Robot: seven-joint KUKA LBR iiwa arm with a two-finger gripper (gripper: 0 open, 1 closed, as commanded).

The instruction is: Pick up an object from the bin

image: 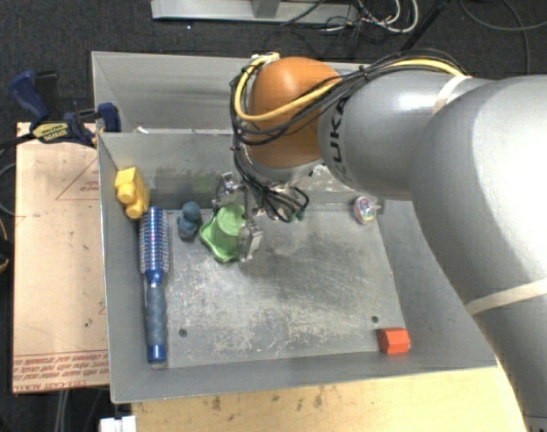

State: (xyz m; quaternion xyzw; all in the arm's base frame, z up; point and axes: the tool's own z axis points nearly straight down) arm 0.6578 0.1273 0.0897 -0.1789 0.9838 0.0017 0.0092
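Tool [247, 244] low at the green lump [220, 235], arm [417, 151] in from right.

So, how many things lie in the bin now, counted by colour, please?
Blue: 2, long brush and small lump
Yellow: 1, yellow piece
Green: 1, green piece
Orange: 1, orange block
Silvery: 1, small round thing
Total: 6

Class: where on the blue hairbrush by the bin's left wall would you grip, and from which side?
On the blue hairbrush, probably the smooth handle, from straight above, pinched across its width: it lies flat beside the left wall, and bristles give poor purchase.
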